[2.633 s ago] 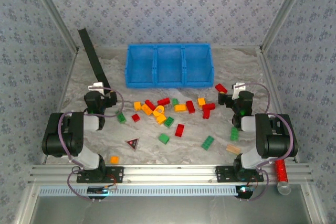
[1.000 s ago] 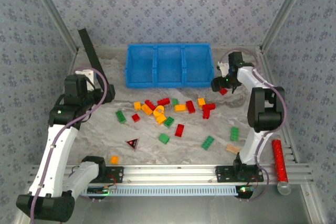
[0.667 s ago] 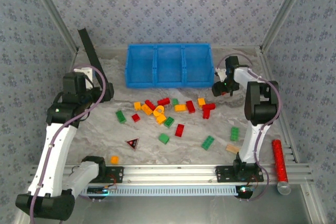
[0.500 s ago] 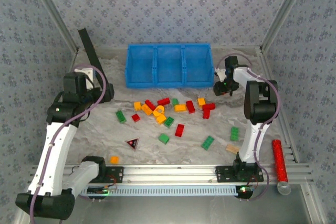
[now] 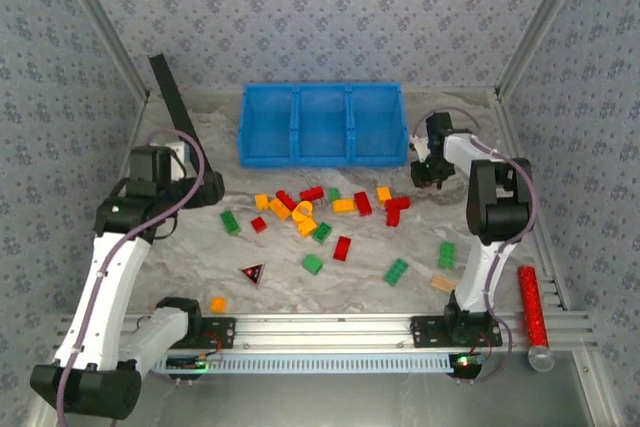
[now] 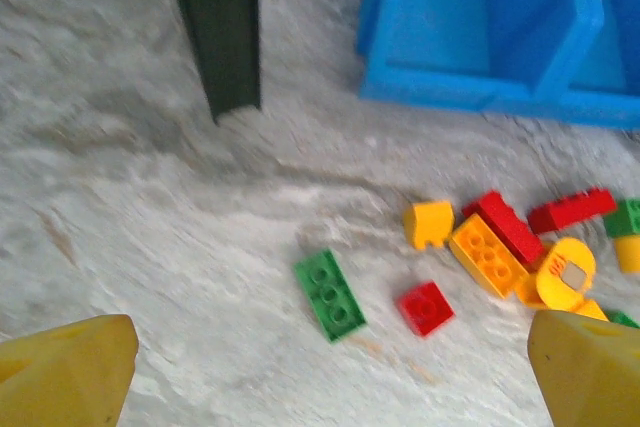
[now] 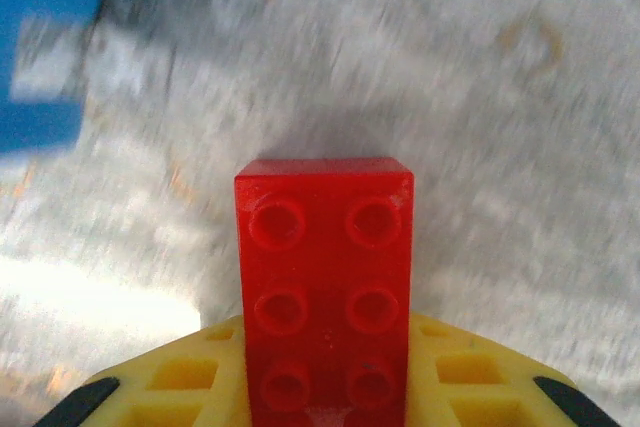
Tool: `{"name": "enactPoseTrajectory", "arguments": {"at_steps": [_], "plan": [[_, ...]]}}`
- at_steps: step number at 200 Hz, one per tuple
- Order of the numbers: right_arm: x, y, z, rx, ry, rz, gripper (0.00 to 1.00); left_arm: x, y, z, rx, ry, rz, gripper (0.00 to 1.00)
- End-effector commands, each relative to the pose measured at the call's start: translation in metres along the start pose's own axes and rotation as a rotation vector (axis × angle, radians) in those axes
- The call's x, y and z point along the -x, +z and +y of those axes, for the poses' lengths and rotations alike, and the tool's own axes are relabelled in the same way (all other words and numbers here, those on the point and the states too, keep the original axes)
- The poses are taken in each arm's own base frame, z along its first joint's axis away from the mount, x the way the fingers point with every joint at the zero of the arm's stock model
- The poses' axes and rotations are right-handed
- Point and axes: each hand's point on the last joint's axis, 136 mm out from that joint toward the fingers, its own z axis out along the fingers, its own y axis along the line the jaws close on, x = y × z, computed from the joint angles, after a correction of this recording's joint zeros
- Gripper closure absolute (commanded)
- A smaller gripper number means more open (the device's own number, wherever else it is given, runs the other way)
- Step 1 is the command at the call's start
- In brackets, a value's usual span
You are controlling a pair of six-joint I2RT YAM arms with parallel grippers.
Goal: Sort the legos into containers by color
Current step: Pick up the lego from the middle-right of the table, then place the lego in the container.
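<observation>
A blue three-compartment bin [image 5: 320, 159] stands at the back centre, its near corner [image 6: 470, 92] also in the left wrist view. Red, green and orange legos [image 5: 320, 209] lie scattered in front of it. My right gripper [image 5: 428, 171] is by the bin's right end, shut on a red six-stud brick [image 7: 325, 267] that sticks out from between its yellow fingers [image 7: 180, 387]. My left gripper [image 5: 205, 190] hangs open left of the pile, fingertips [image 6: 70, 367] wide apart above a green brick [image 6: 330, 294] and a small red brick [image 6: 426, 307].
A black bar [image 5: 175, 107] leans at the back left. A dark red-edged triangle [image 5: 252, 273] and a tan block [image 5: 444, 285] lie near the front. A red tube [image 5: 532, 317] rests on the rail at right. Patterned walls close in both sides.
My right gripper has closed on the red brick beside the bin's right end. The left arm has risen, still open.
</observation>
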Motion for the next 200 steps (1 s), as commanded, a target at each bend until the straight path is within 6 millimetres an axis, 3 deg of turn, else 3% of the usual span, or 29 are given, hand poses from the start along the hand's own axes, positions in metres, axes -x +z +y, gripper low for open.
{"name": "enactPoseTrajectory", "arguments": {"at_steps": [1, 35, 59, 76, 107, 135, 173, 200], "plan": [[-0.012, -0.039, 0.017, -0.009, 0.078, -0.023, 0.73, -0.050, 0.015, -0.014, -0.073, -0.096, 0.163, 0.00], [-0.027, -0.086, 0.053, -0.006, 0.060, -0.052, 0.72, -0.094, 0.033, -0.040, -0.096, -0.040, 0.236, 0.00], [-0.028, -0.119, 0.086, 0.009, 0.024, -0.116, 0.72, -0.122, 0.046, -0.067, -0.142, 0.015, 0.289, 0.00], [-0.014, -0.140, 0.097, 0.009, 0.011, -0.182, 0.72, -0.143, 0.056, -0.091, -0.190, 0.072, 0.327, 0.00], [0.032, -0.163, 0.101, 0.024, 0.024, -0.299, 0.72, -0.171, 0.068, -0.135, -0.276, 0.182, 0.352, 0.02], [0.073, -0.159, 0.105, 0.029, 0.007, -0.323, 0.73, -0.182, 0.068, -0.153, -0.222, 0.347, 0.348, 0.03], [0.117, -0.128, 0.114, 0.023, -0.023, -0.307, 0.73, -0.190, 0.070, -0.172, -0.184, 0.472, 0.342, 0.04], [0.137, -0.105, 0.115, 0.023, -0.019, -0.288, 0.73, -0.193, 0.072, -0.182, -0.176, 0.502, 0.332, 0.05]]}}
